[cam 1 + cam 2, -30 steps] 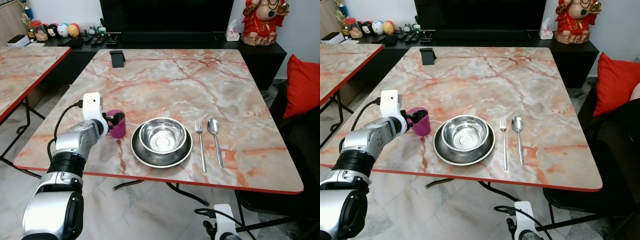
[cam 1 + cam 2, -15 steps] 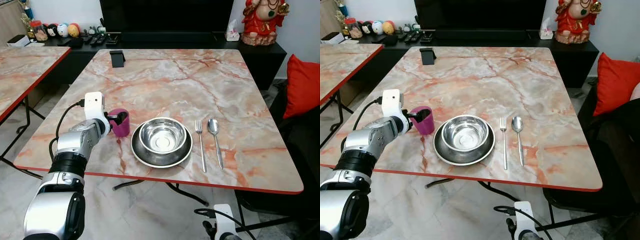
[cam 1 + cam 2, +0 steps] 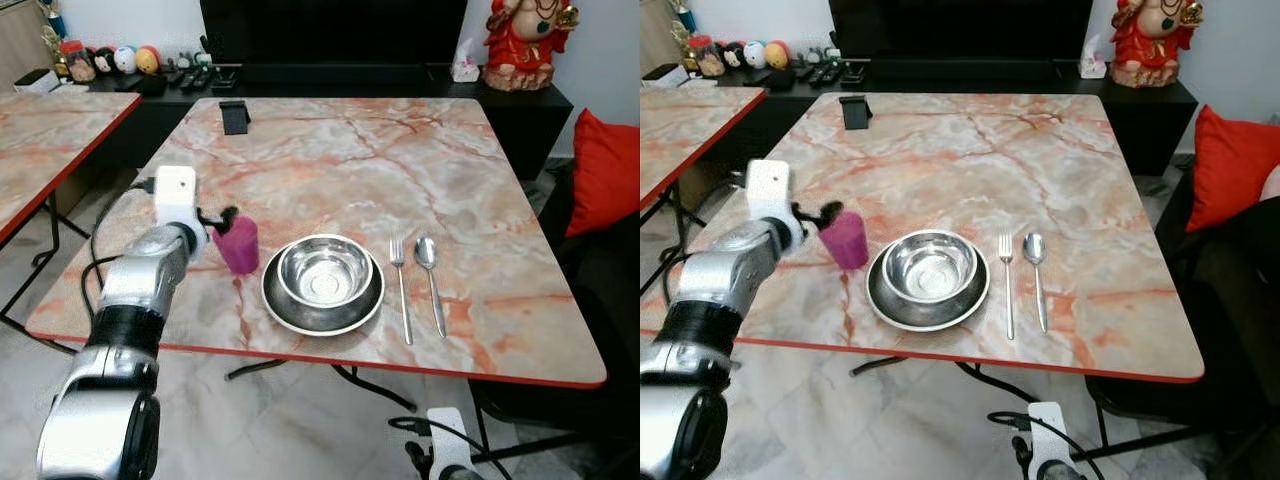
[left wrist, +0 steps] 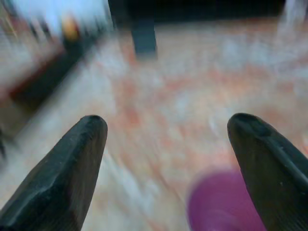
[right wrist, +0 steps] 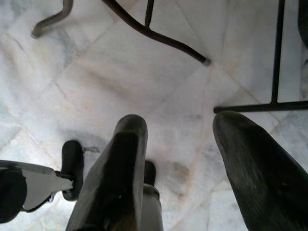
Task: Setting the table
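Place setting looks nearly done: steel bowl (image 3: 325,274) on plate (image 3: 322,303), fork (image 3: 400,285) & spoon (image 3: 430,275) laid to its right, purple cup (image 3: 240,244) tilted on the desk (image 3: 420,170) just left of plate. Left tool (image 3: 214,218) is seen w/ fingers apart beside the cup, nothing gripped; right tool (image 5: 180,163) hangs spread over the floor, so little appears left.

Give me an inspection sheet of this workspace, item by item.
Surface: marble-pattern table, red edging.
Job's things: purple cup tilted, left of the steel bowl, which sits in a plate; fork and spoon side by side right of the plate.
Clutter: black stand at the far edge.
Grippers: left gripper open, beside the cup, touching it; right gripper open, hanging over the floor.
Cables: black cable along the left arm.
Surroundings: second table, red statue, red cushion.
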Controlling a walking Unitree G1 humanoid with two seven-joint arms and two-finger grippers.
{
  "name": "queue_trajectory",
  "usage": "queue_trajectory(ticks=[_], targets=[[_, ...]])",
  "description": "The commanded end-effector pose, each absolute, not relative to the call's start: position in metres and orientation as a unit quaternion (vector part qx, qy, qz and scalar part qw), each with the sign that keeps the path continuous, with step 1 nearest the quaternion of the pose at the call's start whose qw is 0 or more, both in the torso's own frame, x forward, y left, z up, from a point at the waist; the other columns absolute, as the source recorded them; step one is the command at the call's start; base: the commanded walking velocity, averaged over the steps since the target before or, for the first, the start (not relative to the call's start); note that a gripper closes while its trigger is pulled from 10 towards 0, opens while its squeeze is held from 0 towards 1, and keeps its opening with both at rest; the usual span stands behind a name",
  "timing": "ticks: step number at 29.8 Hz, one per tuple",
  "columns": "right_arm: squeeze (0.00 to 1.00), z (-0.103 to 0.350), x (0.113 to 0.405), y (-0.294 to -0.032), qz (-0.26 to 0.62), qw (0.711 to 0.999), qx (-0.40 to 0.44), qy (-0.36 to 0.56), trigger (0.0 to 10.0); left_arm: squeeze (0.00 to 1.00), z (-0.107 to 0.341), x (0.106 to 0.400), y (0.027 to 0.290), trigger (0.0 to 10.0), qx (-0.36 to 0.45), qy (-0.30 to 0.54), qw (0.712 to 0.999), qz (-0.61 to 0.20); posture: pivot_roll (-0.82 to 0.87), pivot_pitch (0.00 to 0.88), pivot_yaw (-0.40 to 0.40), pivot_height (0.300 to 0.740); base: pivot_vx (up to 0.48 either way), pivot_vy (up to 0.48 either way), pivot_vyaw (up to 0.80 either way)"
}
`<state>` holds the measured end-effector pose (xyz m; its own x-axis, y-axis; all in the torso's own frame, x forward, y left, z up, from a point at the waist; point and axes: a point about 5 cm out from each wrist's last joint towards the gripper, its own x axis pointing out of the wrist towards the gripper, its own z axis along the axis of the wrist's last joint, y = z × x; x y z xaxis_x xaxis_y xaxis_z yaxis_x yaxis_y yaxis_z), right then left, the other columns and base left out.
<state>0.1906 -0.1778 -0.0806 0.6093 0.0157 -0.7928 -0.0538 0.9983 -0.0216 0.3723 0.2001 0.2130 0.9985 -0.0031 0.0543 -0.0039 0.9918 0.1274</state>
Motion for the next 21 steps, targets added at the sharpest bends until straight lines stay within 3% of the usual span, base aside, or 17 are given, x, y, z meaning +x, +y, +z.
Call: queue_trajectory(ticks=[1, 4, 12, 16, 17, 21], targets=[[0.0, -0.081, 0.19, -0.177, 0.017, 0.897, -0.022, 0.44, 10.0, 0.0, 0.222, 0.36, 0.199, 10.0, 0.132, -0.094, 0.987, 0.0, -0.06, 0.0, 0.024, 0.74, 0.0, 0.0, 0.0], [0.0, -0.081, 0.19, -0.177, 0.016, 0.898, -0.022, 0.44, 10.0, 0.0, 0.215, 0.347, 0.2, 10.0, 0.152, -0.121, 0.981, 0.011, -0.06, 0.0, 0.025, 0.74, 0.0, 0.0, 0.0], [0.0, -0.081, 0.19, -0.178, 0.011, 0.9, -0.025, 0.436, 10.0, 0.0, 0.187, 0.291, 0.222, 10.0, 0.142, -0.161, 0.966, 0.145, -0.06, 0.0, 0.027, 0.74, 0.0, 0.0, 0.0], [0.0, -0.08, 0.19, -0.178, 0.009, 0.9, -0.025, 0.435, 10.0, 0.0, 0.172, 0.263, 0.257, 10.0, 0.167, -0.127, 0.94, 0.27, -0.05, 0.0, 0.028, 0.74, 0.0, 0.0, 0.0], [0.0, -0.08, 0.19, -0.178, 0.009, 0.9, -0.026, 0.435, 10.0, 0.0, 0.16, 0.25, 0.277, 10.0, 0.164, -0.094, 0.925, 0.33, -0.05, 0.0, 0.029, 0.74, 0.0, 0.0, 0.0], [0.0, -0.08, 0.191, -0.177, 0.009, 0.9, -0.026, 0.436, 10.0, 0.0, 0.125, 0.219, 0.323, 10.0, 0.151, -0.006, 0.887, 0.437, -0.04, 0.0, 0.031, 0.74, 0.0, 0.0, 0.0]])
